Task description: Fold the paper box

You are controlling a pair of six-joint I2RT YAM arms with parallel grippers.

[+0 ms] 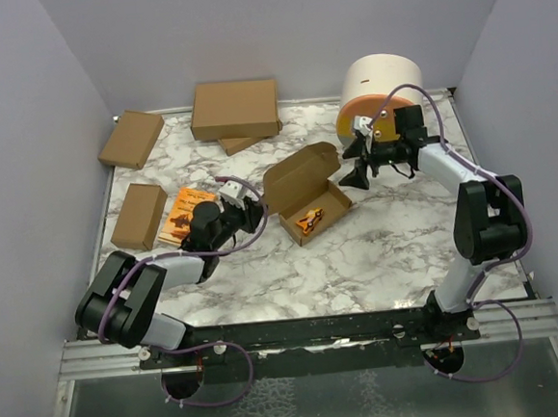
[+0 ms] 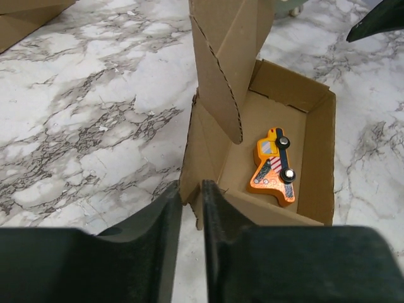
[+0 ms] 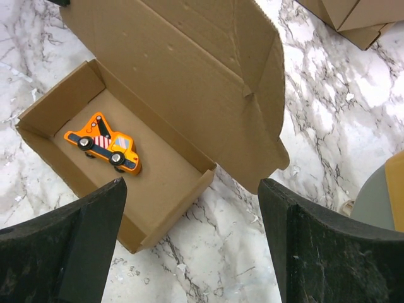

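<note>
The plain brown cardboard paper box (image 1: 299,178) sits on the white marbled tabletop (image 1: 370,259), nearer the arms than the big white drum with the orange base (image 1: 380,80) and to that drum's left. It is an open tray with its mouth facing up. Its long axis runs on a slant from near-left to far-right, roughly toward the drum. The lid is hinged on the long side farther from the arms and stands up, leaning back with its end flaps loose. A small orange wooden toy truck (image 2: 274,167) lies flat on the floor of the tray, lengthwise along it.

The left tool (image 2: 192,192) is at the tray's end corner farthest from the drum. Its jaws are drawn almost together, with only a thin slit between them. The cardboard edge reaches that slit, but I cannot tell whether it is pinched. This placement looks meant to steady the tray or catch a side flap.

The right tool (image 3: 189,186) hangs between the drum and the box with its jaws spread wide and nothing in them. It seems poised to push the lid down.
</note>
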